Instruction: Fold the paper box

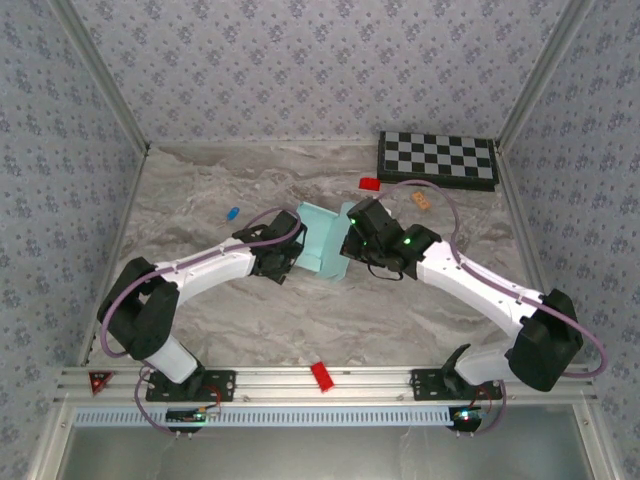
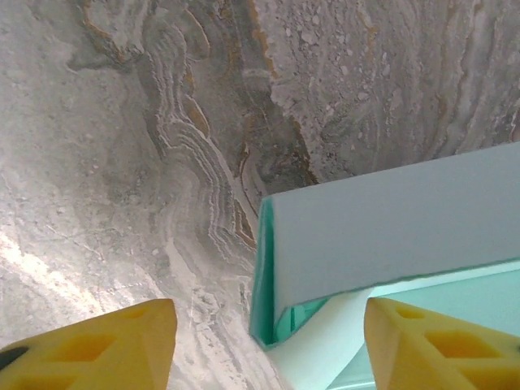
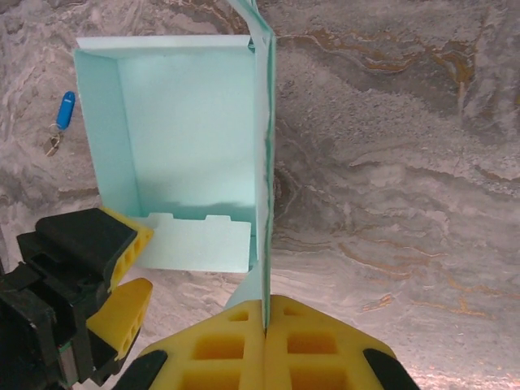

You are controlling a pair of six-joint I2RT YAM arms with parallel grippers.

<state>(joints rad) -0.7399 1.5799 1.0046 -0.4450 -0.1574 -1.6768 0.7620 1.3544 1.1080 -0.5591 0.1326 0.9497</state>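
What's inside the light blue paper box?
Nothing loose: the pale blue card paper box shows a bare floor and a notched flap at one end. The tabletop beneath is covered.

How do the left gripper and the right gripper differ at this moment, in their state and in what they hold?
The right gripper is shut, its fingers pinching the raised lid of the paper box; the left gripper is open, fingers wide apart. The right one holds card; the left one holds nothing, a box corner merely lies between its fingers. Both have yellow fingers.

White arms [image 1: 210, 270], black joints [image 1: 545, 345] (purple cables [image 1: 102, 328])
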